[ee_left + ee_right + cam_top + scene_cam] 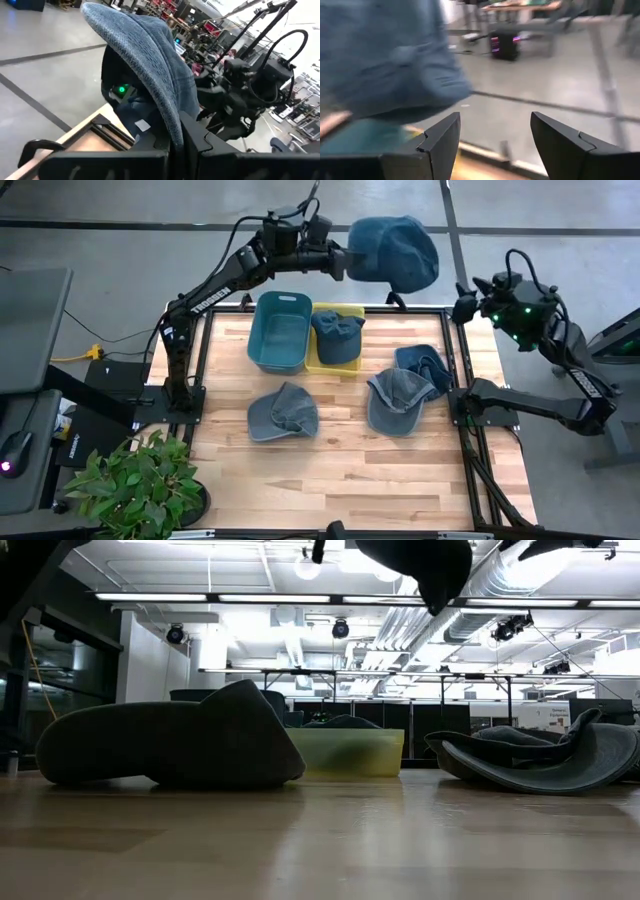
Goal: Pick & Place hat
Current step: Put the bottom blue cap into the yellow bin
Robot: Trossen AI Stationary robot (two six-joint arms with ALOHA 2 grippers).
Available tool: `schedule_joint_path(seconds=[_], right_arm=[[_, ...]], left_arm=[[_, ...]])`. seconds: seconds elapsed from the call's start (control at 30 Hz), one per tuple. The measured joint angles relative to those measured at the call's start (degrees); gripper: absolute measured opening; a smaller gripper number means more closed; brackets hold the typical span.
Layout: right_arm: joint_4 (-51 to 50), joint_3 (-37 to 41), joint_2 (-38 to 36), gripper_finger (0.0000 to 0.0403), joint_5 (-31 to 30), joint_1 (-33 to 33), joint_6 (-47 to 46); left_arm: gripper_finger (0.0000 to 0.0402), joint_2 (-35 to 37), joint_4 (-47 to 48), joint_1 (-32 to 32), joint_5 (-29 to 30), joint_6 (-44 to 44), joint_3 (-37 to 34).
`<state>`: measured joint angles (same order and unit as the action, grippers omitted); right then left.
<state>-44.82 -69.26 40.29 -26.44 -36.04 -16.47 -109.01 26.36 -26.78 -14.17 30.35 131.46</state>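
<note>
Wooden table (pixel 330 450) carries two bins and loose caps. Left gripper (pixel 342 260) clamps a blue hat (pixel 395 252), raised past the far edge, right of the teal bin (pixel 280 330). Right gripper (pixel 466 305) moves, fingers spread, nearer the hat's right side.

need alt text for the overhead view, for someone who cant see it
The left hand holds a blue hat up past the table's far edge. Below sit a teal bin, a yellow bin with one hat, and three hats on the wooden table; the right hand moves alongside.
</note>
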Motion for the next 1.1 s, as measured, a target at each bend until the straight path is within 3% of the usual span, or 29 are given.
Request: schedule_joint_path(seconds=[0.17, 0.27, 0.37, 0.53, 0.67, 0.83, 1.1], right_arm=[[8.4, 7.8, -2.5, 0.0236, 12.6, 0.1, -8.4], [20.7, 16.9, -4.6, 0.0236, 19.5, 0.1, -13.1], [37.2, 26.7, -6.2, 0.0236, 22.6, 0.1, -17.3], [67.3, 40.4, -6.0, 0.0236, 22.8, 0.1, -24.4], [81.4, 46.9, -3.6, 0.0236, 22.4, 0.1, -28.1], [90.1, 48.4, 0.7, 0.0236, 20.1, 0.7, -27.8], [94.3, 43.0, 9.6, 0.0236, 18.2, 2.8, -21.9]], left_arm=[[0.0006, 0.0, -5.8, 0.0, 3.0, -0.2, -3.1], [0.0006, 0.0, -11.0, -0.3, 2.8, 1.2, -6.4], [0.0006, 0.0, -17.8, -0.7, 1.2, 4.1, -10.3], [0.0006, 0.0, -30.7, -0.7, 1.0, 9.8, -17.4], [0.0006, 0.0, -42.2, -0.7, 1.2, 15.6, -22.3], [0.0006, 0.1, -54.9, -0.6, 1.7, 23.4, -26.8], [0.0006, 0.0, -56.9, -0.1, 1.6, 25.9, -28.9]])
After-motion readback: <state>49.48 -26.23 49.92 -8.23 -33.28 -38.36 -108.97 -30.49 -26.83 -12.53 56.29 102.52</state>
